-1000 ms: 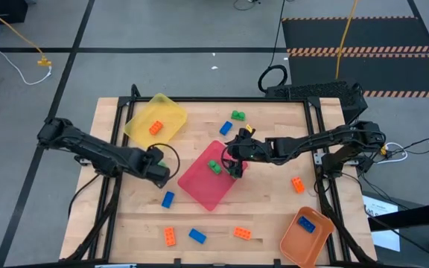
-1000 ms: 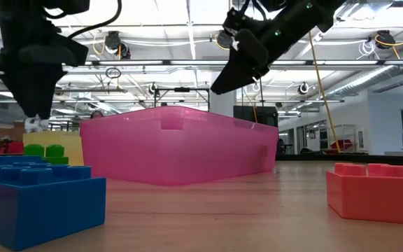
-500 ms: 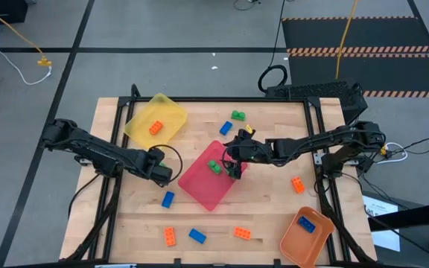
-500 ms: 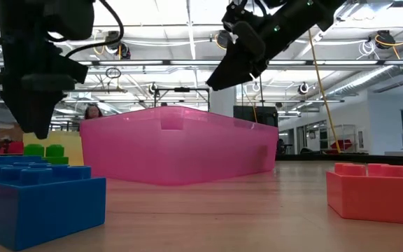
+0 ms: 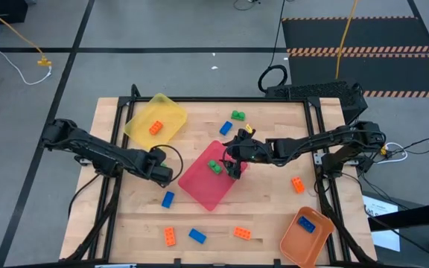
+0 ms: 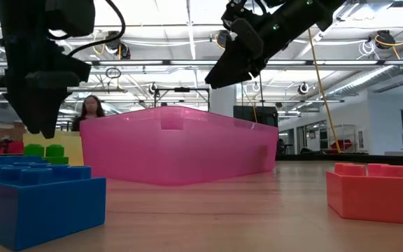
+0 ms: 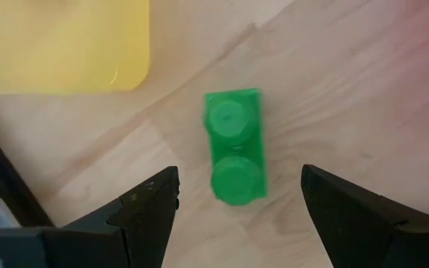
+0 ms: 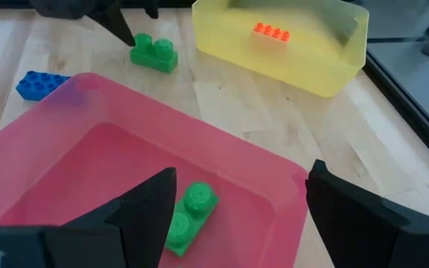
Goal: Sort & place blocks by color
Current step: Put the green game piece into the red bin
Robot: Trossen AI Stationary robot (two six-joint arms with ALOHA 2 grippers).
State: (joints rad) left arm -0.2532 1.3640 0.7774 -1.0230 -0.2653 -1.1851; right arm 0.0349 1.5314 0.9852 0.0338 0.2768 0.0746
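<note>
My left gripper [image 5: 159, 165] is open and points down over a green brick [image 7: 234, 145] that lies flat on the table between the yellow tray [image 5: 155, 119] and the pink tray [image 5: 211, 179]. Its fingers are still above the brick without touching it. In the high view the gripper hides this brick. My right gripper [image 5: 233, 165] is open and empty above the pink tray [image 8: 147, 149], where another green brick [image 8: 188, 216] lies on the tray floor. An orange brick [image 5: 156, 127] lies in the yellow tray. A blue brick [image 5: 307, 223] lies in the orange tray [image 5: 306, 237].
Loose bricks lie on the table: blue [image 5: 226, 128] and green [image 5: 237, 115] at the far side, blue [image 5: 167, 199] near my left gripper, orange [image 5: 297, 184] on the right, and orange [image 5: 170, 236], blue [image 5: 197, 235] and orange [image 5: 242, 233] along the near edge. A person [image 6: 89, 112] stands beyond the table.
My left gripper has come down a little toward the green brick on the table and stays open. A person has come into the low view behind the pink tray.
</note>
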